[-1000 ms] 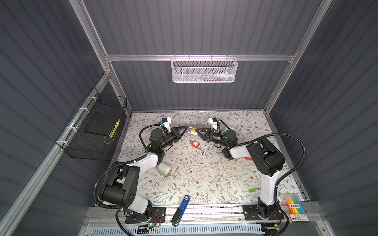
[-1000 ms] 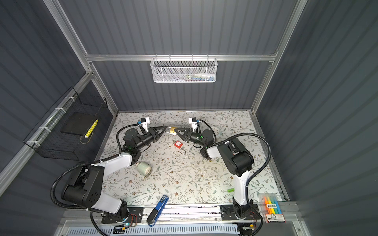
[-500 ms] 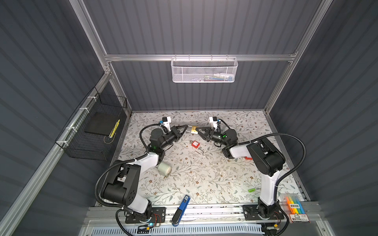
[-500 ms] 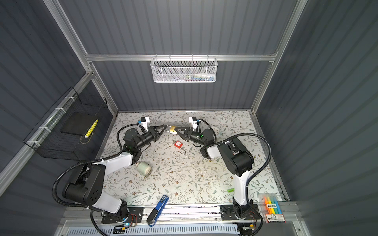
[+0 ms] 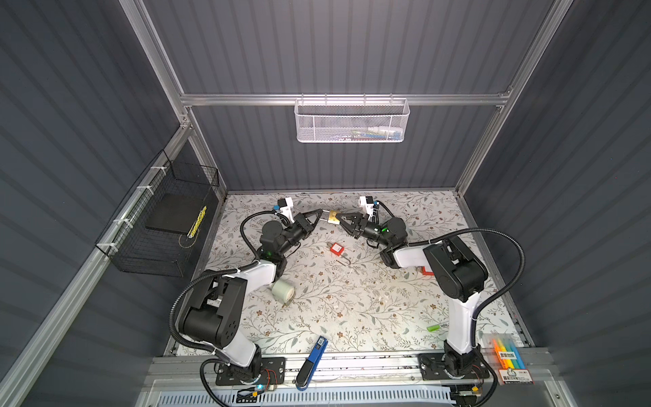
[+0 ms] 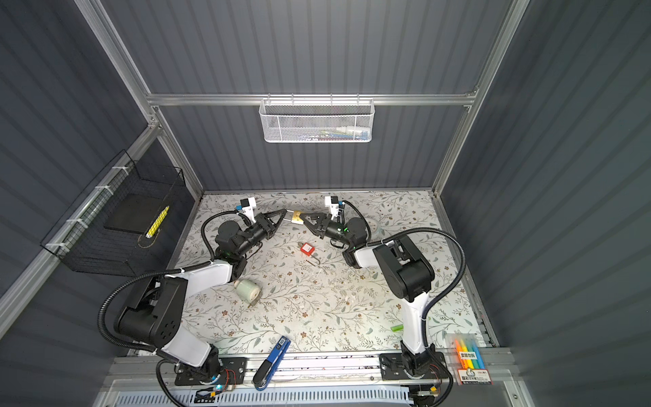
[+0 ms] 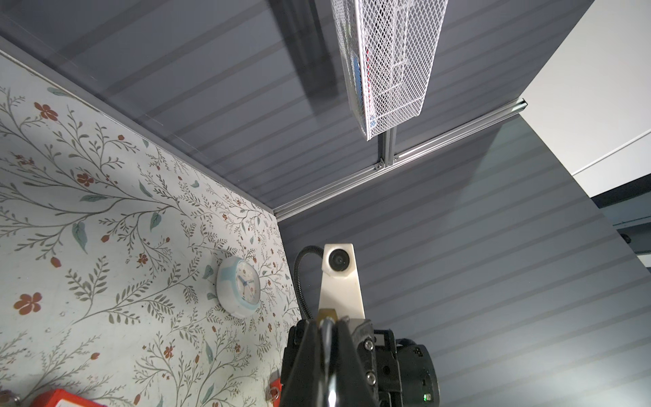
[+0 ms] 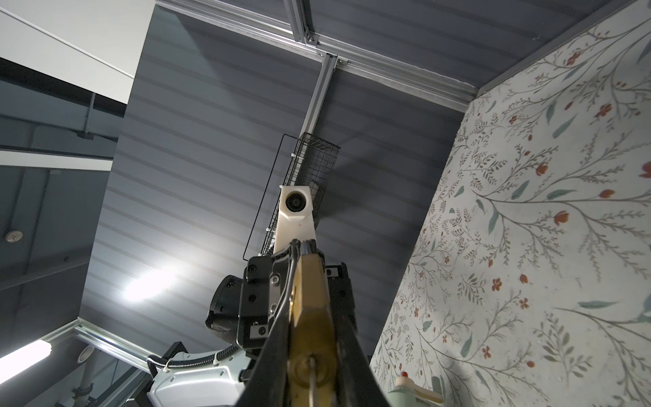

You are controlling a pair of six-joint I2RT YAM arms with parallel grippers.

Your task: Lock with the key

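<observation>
Black fingers of the right gripper (image 5: 339, 218) are clamped on the flat sides of the brass padlock (image 8: 310, 303), whose round cylinder face points back toward that arm's wrist. From the opposite side, the left gripper (image 7: 326, 322) is pinched closed on a thin silvery metal piece (image 7: 328, 340) at the padlock's far end; whether this is a key or the shackle cannot be told. In both top views the brass padlock sits between the two sets of fingertips, which meet nose to nose over the rear of the floral table (image 5: 352, 310). Nearer the front than the brass padlock, a red padlock (image 5: 337, 248) lies on the table, with a small bent metal item (image 5: 343, 262) just in front of it. To the left-front of the brass padlock, a pale green cylinder (image 5: 283, 290) lies on its side. To its right, a white-and-blue clock (image 7: 237, 287) rests flat on the table. Above it, on the back wall, hangs a white mesh basket (image 5: 350, 121). Well apart from it, at the front edge, lie a blue-and-black tool (image 5: 311, 363) and a pack of coloured markers (image 5: 507, 356).
</observation>
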